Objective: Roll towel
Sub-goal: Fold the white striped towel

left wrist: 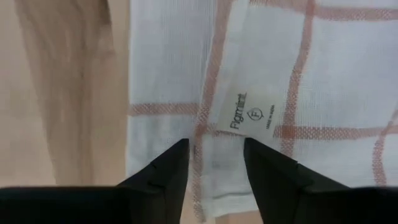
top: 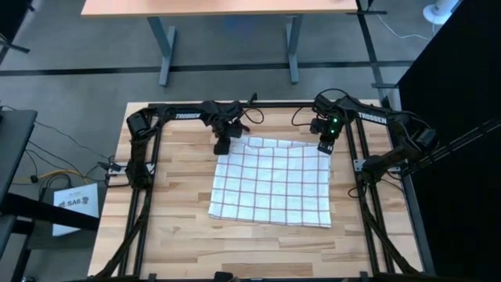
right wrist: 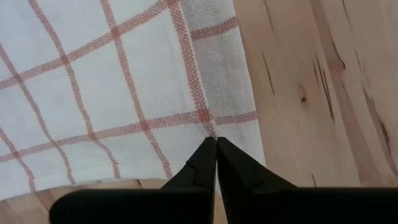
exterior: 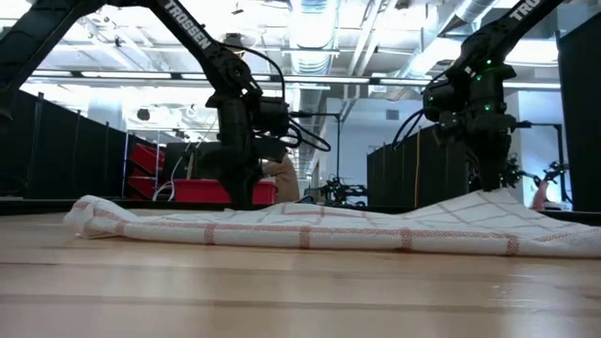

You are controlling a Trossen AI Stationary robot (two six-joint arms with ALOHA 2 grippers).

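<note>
Table (top: 180,219) has loads of bare wood around the towel (top: 272,184), which lies flat mid-table, roughly square, slightly skewed. Left tool (top: 222,146) sits apart over one far corner; right tool (top: 324,146) is pinched on the other

The left gripper (left wrist: 216,155) points down at the towel (left wrist: 323,81), its two dark fingers (left wrist: 165,174) apart with a gap between them over the cloth's hem. A small white label (left wrist: 252,115) with printed text lies on the towel just beyond the fingertips. Bare wooden counter (left wrist: 62,87) shows beside the towel's edge
</note>
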